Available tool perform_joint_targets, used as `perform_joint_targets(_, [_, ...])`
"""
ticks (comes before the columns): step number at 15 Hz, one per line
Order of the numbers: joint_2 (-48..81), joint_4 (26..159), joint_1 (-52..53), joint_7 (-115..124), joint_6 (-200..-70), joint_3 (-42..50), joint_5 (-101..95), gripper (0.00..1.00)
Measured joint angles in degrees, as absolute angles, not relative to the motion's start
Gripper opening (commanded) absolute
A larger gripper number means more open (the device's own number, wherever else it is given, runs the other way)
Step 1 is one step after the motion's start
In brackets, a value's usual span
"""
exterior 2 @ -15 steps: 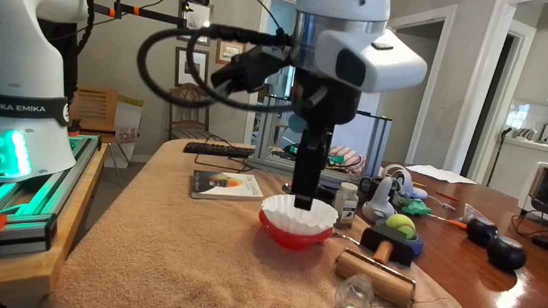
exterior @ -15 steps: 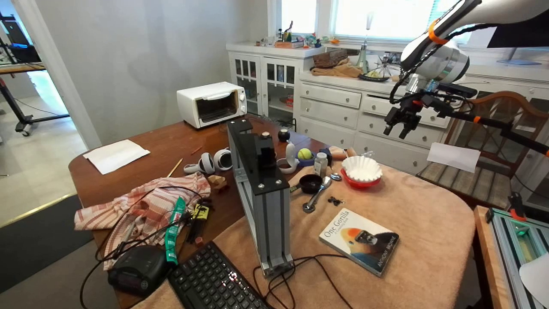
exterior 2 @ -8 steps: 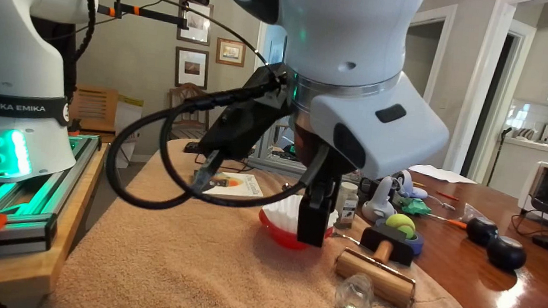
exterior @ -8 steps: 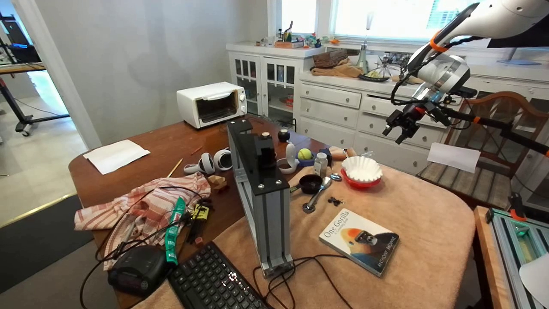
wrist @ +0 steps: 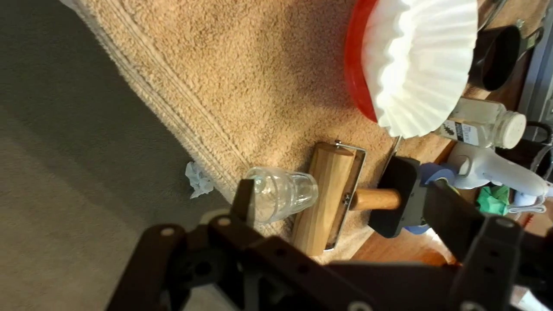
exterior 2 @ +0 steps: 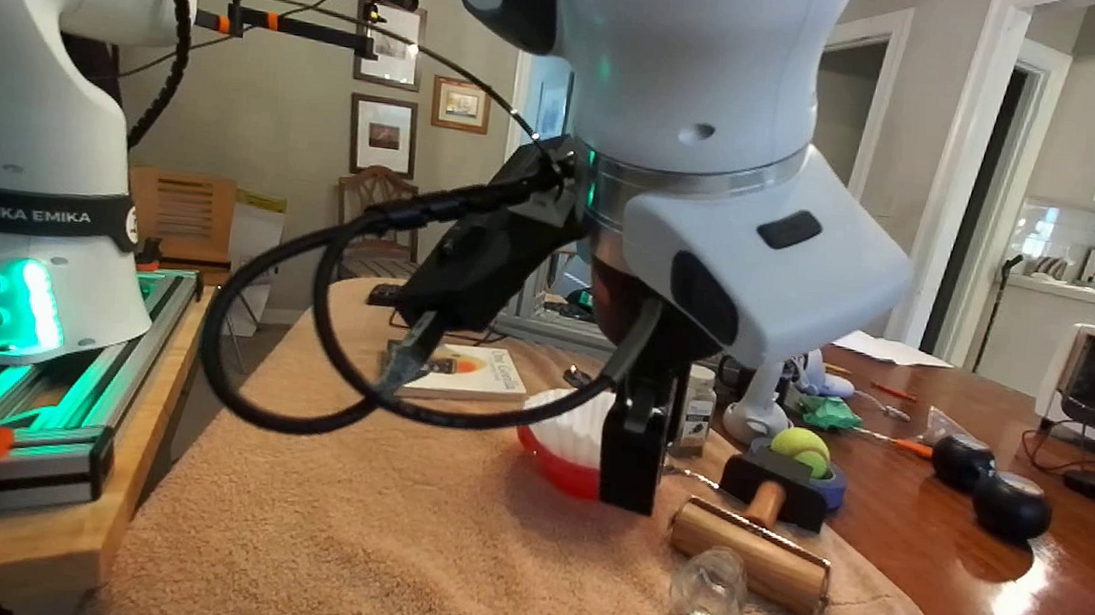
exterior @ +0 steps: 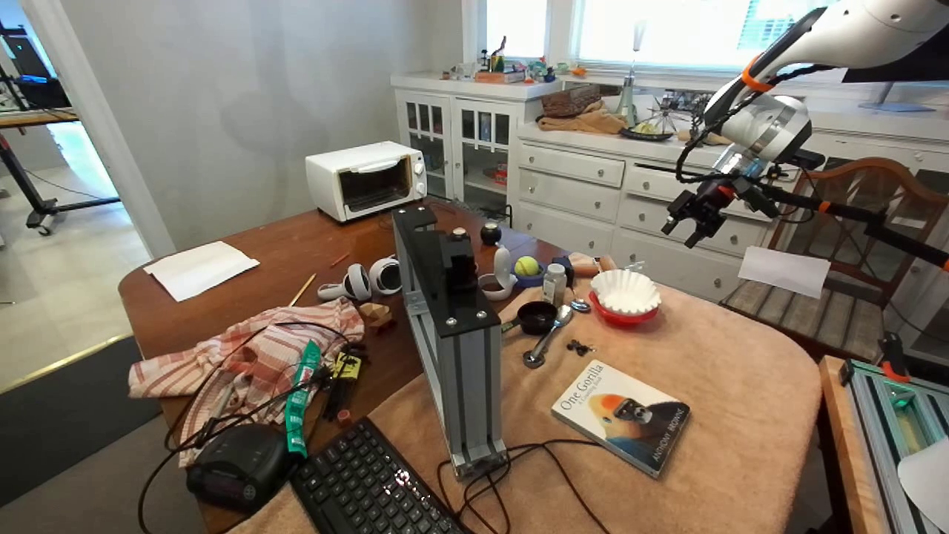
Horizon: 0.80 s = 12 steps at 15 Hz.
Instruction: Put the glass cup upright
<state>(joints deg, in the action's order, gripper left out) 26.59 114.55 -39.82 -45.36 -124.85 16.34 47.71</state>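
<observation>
The clear glass cup (exterior 2: 709, 594) lies on its side on the tan towel, close to the towel's edge, in an exterior view. It also shows in the wrist view (wrist: 285, 194), its wide end to the left and its narrower end close to the wooden roller. My gripper (exterior: 681, 233) is above the table in an exterior view, fingers apart. In an exterior view its fingertips (exterior 2: 627, 491) hang in front of the red bowl, above and to the left of the cup. In the wrist view the gripper (wrist: 343, 194) is open and empty; its left finger overlaps the cup's wide end.
A wooden roller (exterior 2: 750, 553) lies beside the cup. A red bowl (wrist: 358, 65) with white paper filters (wrist: 425, 65) stands nearby. A glass jar (wrist: 479, 123), a black pan (wrist: 494, 58), a book (exterior: 621, 417) and a metal frame (exterior: 474, 400) are farther off.
Over the last second my wrist has tilted, and the gripper has come lower and toward the cup's side. In the last half second it has moved only slightly. The cup has not moved.
</observation>
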Motion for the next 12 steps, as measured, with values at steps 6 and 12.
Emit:
perform_joint_targets(6, [33.23,109.40,-43.57,-45.50,-126.29,15.63,47.74,1.00])
perform_joint_targets(12, [39.47,103.31,-46.24,-43.96,-127.94,12.69,47.74,1.00])
